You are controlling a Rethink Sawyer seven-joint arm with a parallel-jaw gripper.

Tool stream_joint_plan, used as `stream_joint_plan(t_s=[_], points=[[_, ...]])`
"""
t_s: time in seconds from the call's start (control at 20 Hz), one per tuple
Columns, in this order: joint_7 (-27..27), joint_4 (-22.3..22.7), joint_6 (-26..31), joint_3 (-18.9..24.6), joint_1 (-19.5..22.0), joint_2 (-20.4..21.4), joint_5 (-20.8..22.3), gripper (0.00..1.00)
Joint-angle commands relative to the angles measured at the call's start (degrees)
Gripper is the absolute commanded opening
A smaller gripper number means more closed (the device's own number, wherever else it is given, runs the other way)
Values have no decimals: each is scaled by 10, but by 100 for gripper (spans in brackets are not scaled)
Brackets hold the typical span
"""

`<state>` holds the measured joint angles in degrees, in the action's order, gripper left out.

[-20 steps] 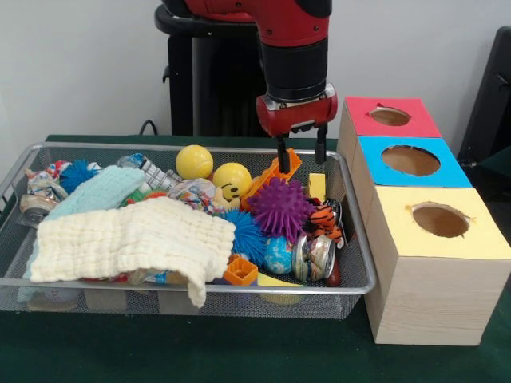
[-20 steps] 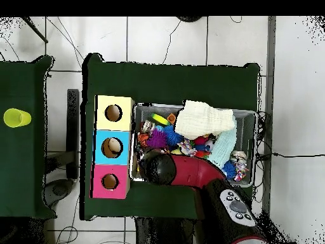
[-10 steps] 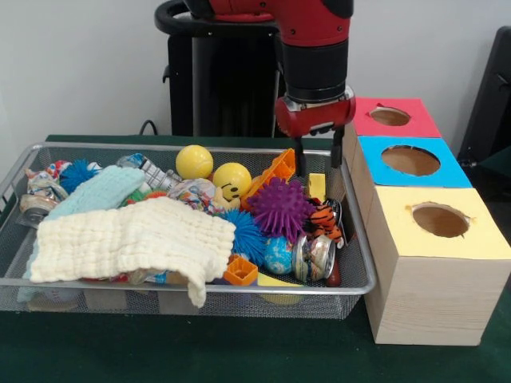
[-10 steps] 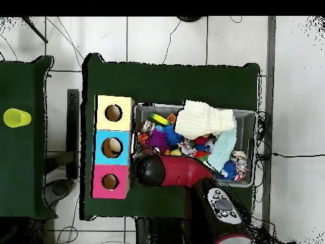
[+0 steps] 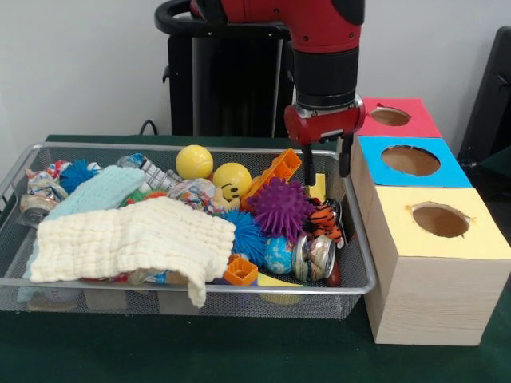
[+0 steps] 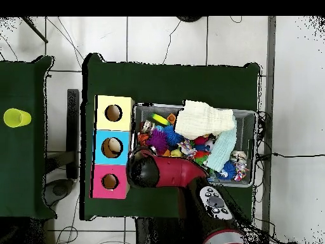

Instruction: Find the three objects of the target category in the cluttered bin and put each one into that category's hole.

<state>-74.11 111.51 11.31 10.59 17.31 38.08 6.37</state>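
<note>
The tool hung open and empty over the wire bin's boxes-side end. The striped plush tiger lay lower down and a little off from it, toward the worktop's camera-side edge.

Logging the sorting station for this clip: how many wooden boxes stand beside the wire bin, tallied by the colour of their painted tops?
Red-topped box: 1
Blue-topped box: 1
Yellow-topped box: 1
Total: 3 boxes, each with one round hole, in a row beside the wire bin.
</note>
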Motion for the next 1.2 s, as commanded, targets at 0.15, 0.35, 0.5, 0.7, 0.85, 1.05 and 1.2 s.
stream_joint_plan(t_s=[0.15, 0.35, 0.5, 0.7, 0.85, 1.05, 1.2], points=[[-109, -41, -89, -24, 10, -39, 12, 100], [-116, -39, -98, -33, 6, -36, 0, 100], [-112, -38, -99, -32, 10, -36, -3, 100], [-100, -40, -96, -25, 14, -40, 4, 100], [-93, -39, -93, -20, 17, -40, 9, 100], [-84, -42, -78, -15, 18, -41, 11, 100], [-74, -42, -66, -5, 22, -41, 15, 100]])
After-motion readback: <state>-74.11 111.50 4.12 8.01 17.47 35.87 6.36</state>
